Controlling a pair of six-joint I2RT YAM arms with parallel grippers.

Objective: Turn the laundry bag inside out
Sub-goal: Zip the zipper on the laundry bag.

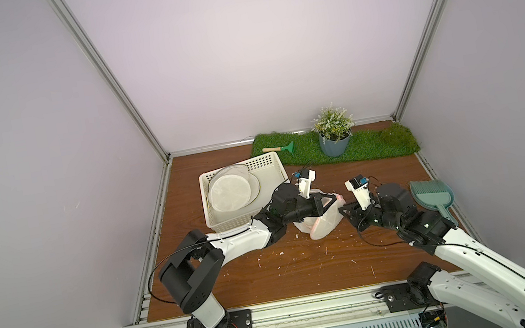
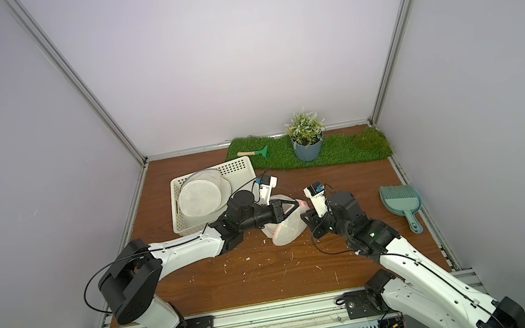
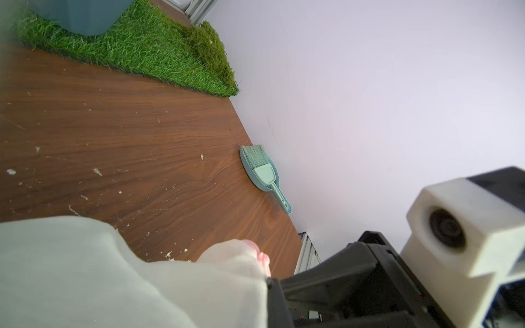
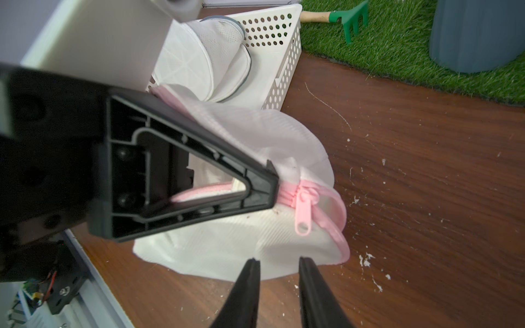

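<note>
Two arms meet over the laundry bag (image 1: 323, 227) in both top views. It lies mid-table, with the basket (image 1: 227, 223) at its ten o'clock. I judge this to be the opening step, with nothing inverted yet.

In the left wrist view, white mesh fills the foreground and shows a pink edge (image 3: 262, 258).

In the right wrist view, the left gripper (image 4: 273, 184) is clamped on the bag's zipper end, and the zipper pull (image 4: 302, 220) dangles at its five o'clock. The right gripper (image 4: 279, 267) is narrowly parted and empty, just short of the bag. Next I need it on the opposite lip to spread the mouth.

Wooden table (image 1: 307, 265): basket (image 1: 227, 223), grass mat (image 1: 370, 148), dustpan (image 1: 434, 197), laundry bag (image 1: 322, 229).
</note>
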